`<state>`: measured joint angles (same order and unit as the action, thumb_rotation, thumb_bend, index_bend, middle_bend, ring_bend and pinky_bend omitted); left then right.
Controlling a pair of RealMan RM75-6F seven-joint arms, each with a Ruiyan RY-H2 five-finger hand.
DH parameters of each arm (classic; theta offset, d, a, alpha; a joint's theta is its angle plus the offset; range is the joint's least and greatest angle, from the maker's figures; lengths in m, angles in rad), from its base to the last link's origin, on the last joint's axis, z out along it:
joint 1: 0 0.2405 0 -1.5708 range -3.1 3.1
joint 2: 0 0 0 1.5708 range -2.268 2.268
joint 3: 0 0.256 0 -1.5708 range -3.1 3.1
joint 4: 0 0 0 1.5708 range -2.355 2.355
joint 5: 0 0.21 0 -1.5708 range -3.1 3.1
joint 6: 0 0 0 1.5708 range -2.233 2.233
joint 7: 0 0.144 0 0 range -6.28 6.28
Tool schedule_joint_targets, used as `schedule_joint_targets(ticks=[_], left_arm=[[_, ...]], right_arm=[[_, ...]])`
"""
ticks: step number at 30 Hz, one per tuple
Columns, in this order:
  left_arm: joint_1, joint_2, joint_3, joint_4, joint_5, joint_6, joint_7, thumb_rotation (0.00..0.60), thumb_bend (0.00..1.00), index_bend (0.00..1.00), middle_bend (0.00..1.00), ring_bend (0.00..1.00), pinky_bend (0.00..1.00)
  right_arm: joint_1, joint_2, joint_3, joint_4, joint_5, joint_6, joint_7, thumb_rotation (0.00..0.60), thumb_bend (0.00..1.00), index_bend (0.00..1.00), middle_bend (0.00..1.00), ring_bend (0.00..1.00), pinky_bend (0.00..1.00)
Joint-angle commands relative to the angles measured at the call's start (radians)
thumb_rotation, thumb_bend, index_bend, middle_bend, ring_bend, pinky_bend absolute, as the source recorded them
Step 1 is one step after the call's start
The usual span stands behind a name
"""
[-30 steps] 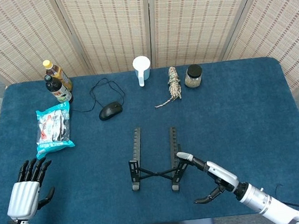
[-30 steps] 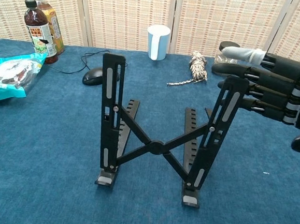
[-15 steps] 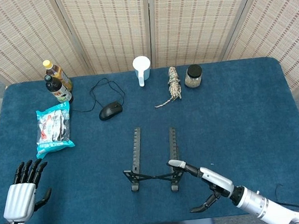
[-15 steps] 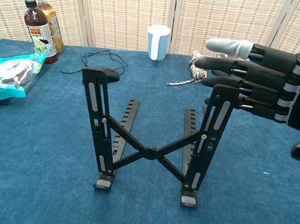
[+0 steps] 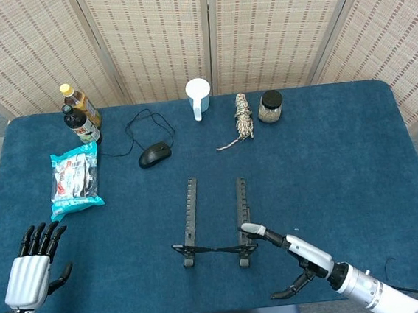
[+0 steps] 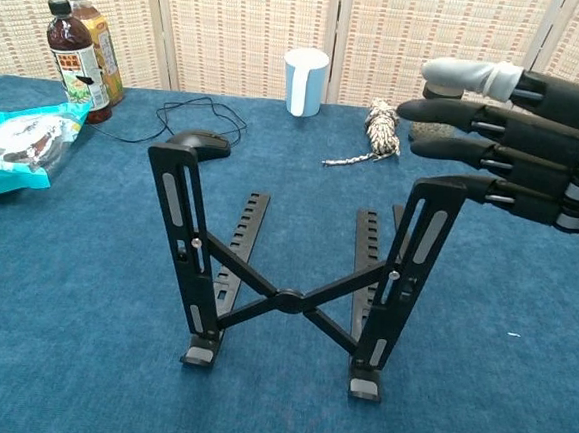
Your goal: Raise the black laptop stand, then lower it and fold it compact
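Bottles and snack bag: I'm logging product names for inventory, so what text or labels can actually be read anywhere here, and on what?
Dark bottle: label there, print too small to read.
Yellow-capped bottle: label blurred, unreadable.
Snack bag: red and white print, no words legible.
White cup, jar, laptop stand: no visible text.

1. The black laptop stand (image 5: 213,226) was seen at lower centre of the blue table (image 5: 342,158).
2. The right hand (image 5: 292,253) was stretched toward its near right end, fingers extended.
3. The left hand (image 5: 33,264) was held at lower left, fingers apart, nothing gripped.
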<state>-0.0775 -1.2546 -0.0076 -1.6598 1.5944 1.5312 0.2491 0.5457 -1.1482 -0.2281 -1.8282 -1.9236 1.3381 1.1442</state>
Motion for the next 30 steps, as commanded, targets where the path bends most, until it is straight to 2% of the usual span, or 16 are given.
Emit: schedule_joint_targets(ticks=[1, 12, 30], left_arm=[[0.0, -0.001, 0.0, 0.001, -0.001, -0.001, -0.001, 0.6, 0.28, 0.12, 0.09, 0.0, 0.0], [0.007, -0.002, 0.004, 0.007, -0.009, 0.002, -0.004, 0.6, 0.28, 0.12, 0.09, 0.0, 0.0], [0.004, -0.002, 0.005, -0.001, -0.012, -0.008, 0.012, 0.6, 0.28, 0.12, 0.09, 0.0, 0.0]], right_arm=[[0.007, -0.005, 0.008, 0.007, 0.025, -0.016, 0.003, 0.6, 0.0, 0.0, 0.06, 0.0, 0.09], [0.039, -0.075, 0.015, 0.08, 0.094, -0.101, 0.069, 0.6, 0.0, 0.0, 0.06, 0.0, 0.09], [0.06, -0.157, -0.008, 0.157, 0.109, -0.15, 0.132, 0.6, 0.0, 0.0, 0.06, 0.0, 0.09]])
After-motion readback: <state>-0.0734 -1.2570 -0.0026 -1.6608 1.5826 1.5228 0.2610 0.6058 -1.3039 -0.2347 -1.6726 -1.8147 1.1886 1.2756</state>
